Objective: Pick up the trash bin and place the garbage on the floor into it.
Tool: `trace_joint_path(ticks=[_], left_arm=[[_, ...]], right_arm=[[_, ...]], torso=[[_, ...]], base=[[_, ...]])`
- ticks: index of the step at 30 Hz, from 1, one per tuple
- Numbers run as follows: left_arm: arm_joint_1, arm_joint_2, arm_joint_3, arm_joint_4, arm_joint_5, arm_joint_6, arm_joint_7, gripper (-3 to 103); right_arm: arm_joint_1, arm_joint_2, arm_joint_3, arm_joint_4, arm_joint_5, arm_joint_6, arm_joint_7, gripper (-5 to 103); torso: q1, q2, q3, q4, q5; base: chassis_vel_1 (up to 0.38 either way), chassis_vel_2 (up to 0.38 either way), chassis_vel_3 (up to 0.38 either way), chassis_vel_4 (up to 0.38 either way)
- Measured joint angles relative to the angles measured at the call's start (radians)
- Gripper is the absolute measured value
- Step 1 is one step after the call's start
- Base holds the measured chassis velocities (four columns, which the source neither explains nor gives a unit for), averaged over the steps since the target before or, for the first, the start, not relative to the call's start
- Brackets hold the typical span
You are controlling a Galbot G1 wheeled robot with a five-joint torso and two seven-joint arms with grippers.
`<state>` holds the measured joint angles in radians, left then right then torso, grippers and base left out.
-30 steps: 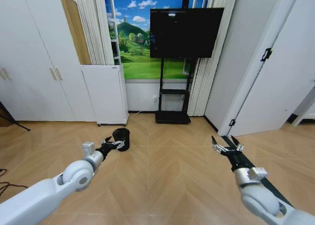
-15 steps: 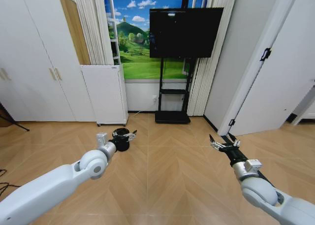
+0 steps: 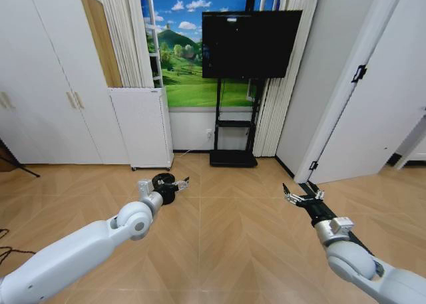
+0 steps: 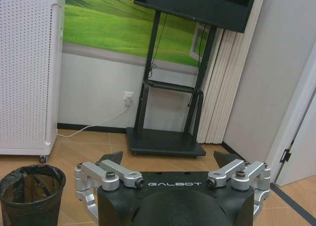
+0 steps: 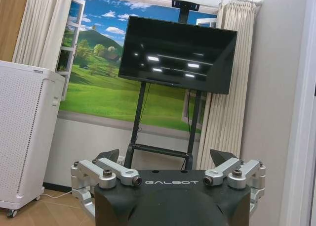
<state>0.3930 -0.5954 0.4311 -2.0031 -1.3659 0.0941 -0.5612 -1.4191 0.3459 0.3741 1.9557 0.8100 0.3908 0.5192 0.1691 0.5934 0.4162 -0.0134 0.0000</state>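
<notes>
The left gripper [image 3: 174, 182] is held wide open short of and to the right of the black trash bin [image 4: 30, 194], which stands on the floor [image 3: 226, 237]. The right gripper [image 3: 300, 196] is raised to the right, fingers spread and empty.

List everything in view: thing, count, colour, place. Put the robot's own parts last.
trash bin: one, black, on the floor before the white cabinet
floor: tan herringbone wood
perforated cabinet: one, white, against the back wall, left of the TV stand
TV: one, black, on a black stand at the back wall
landscape mural: one, green and blue, behind the TV
wardrobe doors: white, left wall
door: white, right side
left gripper: jaws open, reaching out beside the trash bin
right gripper: jaws open, held over bare floor to the right
</notes>
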Motion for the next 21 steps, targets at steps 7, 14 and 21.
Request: trace_joint_path(ticks=[7, 14, 21], left_arm=[[0.001, 0.001, -0.001, 0.000, 0.000, 0.000, 0.000, 100], [0.002, 0.001, -0.002, 0.000, 0.000, 0.000, 0.000, 100], [0.003, 0.001, -0.003, 0.000, 0.000, 0.000, 0.000, 100]], right_arm=[[0.000, 0.000, 0.001, 0.000, -0.001, 0.000, 0.000, 100], [-0.001, 0.001, 0.002, 0.001, -0.001, 0.001, -0.001, 100], [-0.001, 0.001, 0.002, 0.001, -0.001, 0.001, -0.001, 100]], torso=[[0.000, 0.000, 0.000, 0.0000, 0.0000], [0.000, 0.000, 0.000, 0.0000, 0.0000], [0.000, 0.000, 0.000, 0.0000, 0.0000]], base=[[0.000, 0.000, 0.000, 0.000], [0.000, 0.000, 0.000, 0.000], [0.000, 0.000, 0.000, 0.000]])
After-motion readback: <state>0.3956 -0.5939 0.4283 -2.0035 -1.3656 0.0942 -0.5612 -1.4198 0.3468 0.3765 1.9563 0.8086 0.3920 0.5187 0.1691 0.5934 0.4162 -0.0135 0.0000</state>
